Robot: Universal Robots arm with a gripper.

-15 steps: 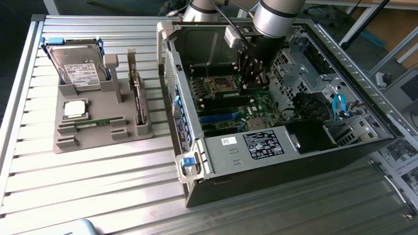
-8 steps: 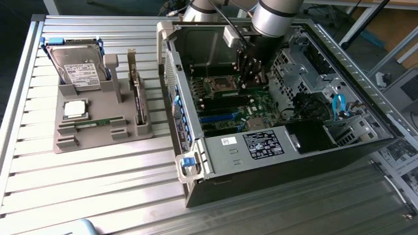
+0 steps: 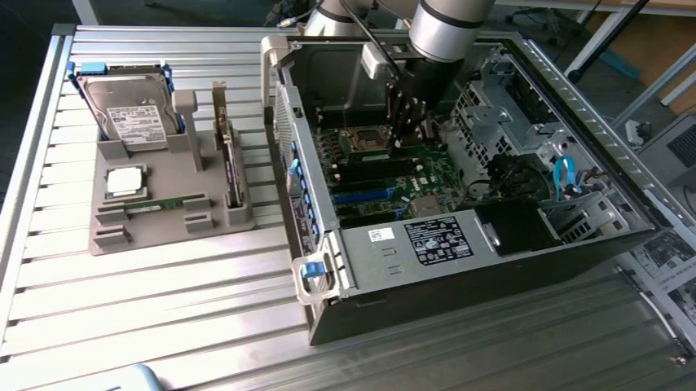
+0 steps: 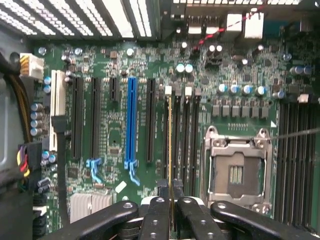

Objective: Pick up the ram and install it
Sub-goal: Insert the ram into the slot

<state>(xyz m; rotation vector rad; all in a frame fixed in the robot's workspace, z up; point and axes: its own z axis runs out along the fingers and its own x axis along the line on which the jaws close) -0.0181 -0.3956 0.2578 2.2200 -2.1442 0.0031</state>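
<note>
Gripping the ram [image 4: 170,150] edge-on, the claw [image 4: 170,200] is nearly closed, its black fingers [image 4: 156,217] pinching the thin stick's upper edge. The stick hangs straight below the claw, inside the open computer case [image 3: 326,269], and appears lined up with one of the memory slots [image 4: 182,135] on the motherboard [image 4: 115,135]; whether it has seated cannot be told.

The likely risk is misalignment: if the stick sits slightly off the slot or tilted along its length, pressing could jam one end, or the notch may not match and the board may bend. A light pinch on so thin an edge could also let it slip sideways into the neighbouring slots.

Just beside the claw lies the empty processor socket [image 4: 236,170] with its metal frame, close enough to be brushed. On the other side stand the black and blue expansion slots [image 4: 131,120]. Well away from the claw, outside the case on the slatted surface [image 3: 163,309], a grey holder [image 3: 152,216] carries a hard drive [image 3: 130,114] and a silver processor chip [image 3: 125,181].
</note>
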